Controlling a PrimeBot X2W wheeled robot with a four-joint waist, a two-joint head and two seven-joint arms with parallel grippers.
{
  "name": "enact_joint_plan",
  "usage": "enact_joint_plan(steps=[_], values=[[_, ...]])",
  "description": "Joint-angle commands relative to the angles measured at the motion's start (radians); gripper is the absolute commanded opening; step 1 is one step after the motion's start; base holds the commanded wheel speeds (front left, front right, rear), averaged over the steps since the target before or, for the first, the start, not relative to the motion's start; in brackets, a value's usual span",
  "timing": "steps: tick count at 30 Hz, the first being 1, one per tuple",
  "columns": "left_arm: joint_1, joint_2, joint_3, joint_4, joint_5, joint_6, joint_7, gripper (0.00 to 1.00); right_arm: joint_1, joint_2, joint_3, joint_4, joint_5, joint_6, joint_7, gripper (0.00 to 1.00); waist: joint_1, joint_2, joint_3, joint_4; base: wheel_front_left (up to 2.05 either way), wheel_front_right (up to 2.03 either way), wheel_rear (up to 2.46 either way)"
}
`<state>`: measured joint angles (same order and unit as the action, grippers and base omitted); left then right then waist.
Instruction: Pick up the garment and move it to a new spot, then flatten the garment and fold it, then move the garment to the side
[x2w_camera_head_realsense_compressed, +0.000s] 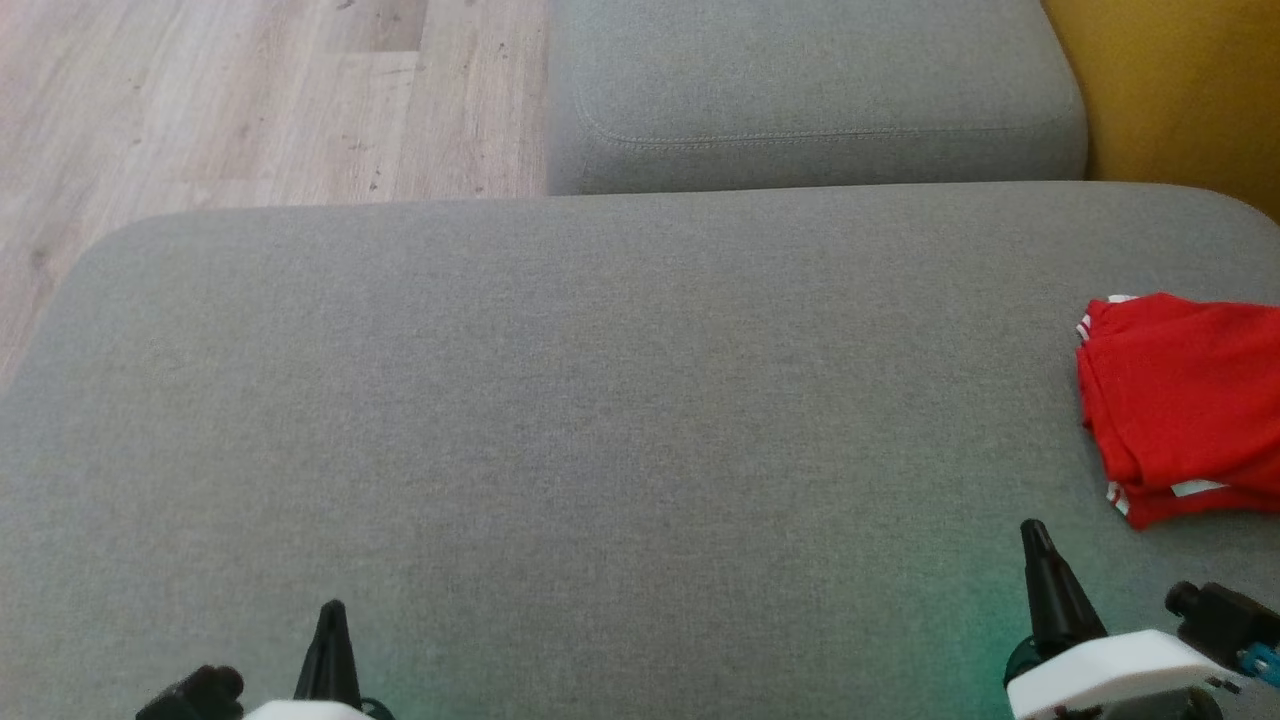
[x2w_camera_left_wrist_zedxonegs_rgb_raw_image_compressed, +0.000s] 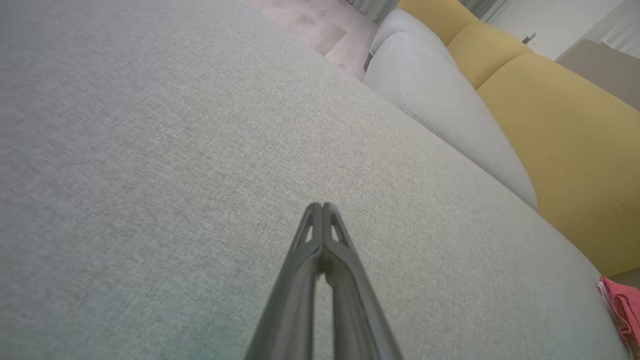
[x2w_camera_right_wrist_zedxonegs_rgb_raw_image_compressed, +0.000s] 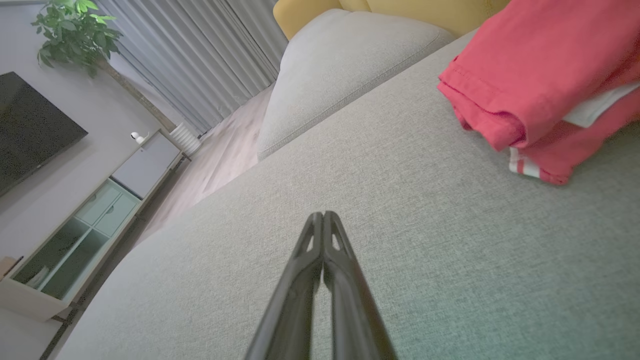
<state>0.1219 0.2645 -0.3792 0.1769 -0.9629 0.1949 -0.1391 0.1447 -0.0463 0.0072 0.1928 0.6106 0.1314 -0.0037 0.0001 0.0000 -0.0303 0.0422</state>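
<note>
Both arms sit low at the sofa's (x2w_camera_head_realsense_compressed: 600, 400) near edge, pointing away: left hand (x2w_camera_head_realsense_compressed: 332, 610) near-left, right hand (x2w_camera_head_realsense_compressed: 1033, 530) near-right. The garment (x2w_camera_head_realsense_compressed: 1180, 400), red with white trim, lies folded on the right, just past the right hand, untouched. Both hands are pinched tight together, empty.

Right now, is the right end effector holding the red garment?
No, the right end effector is shut on nothing above the grey cushion, and the red garment lies folded apart from it.
</note>
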Motion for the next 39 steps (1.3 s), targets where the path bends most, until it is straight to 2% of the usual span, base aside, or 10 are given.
enact_joint_plan(steps=[1,39], values=[[-0.055,-0.002,0.039,-0.025,-0.018,-0.010,0.007,0.00,-0.055,-0.018,-0.002,-0.027,0.028,0.000,0.002,0.00,-0.0001,0.0000,0.000,-0.001,0.00,0.00,0.00],[-0.129,-0.087,0.226,0.014,-0.293,-0.145,0.106,0.00,-0.138,-0.025,-0.035,0.005,0.458,0.000,0.037,0.00,-0.0001,0.0000,0.015,-0.018,0.00,0.00,0.00]])
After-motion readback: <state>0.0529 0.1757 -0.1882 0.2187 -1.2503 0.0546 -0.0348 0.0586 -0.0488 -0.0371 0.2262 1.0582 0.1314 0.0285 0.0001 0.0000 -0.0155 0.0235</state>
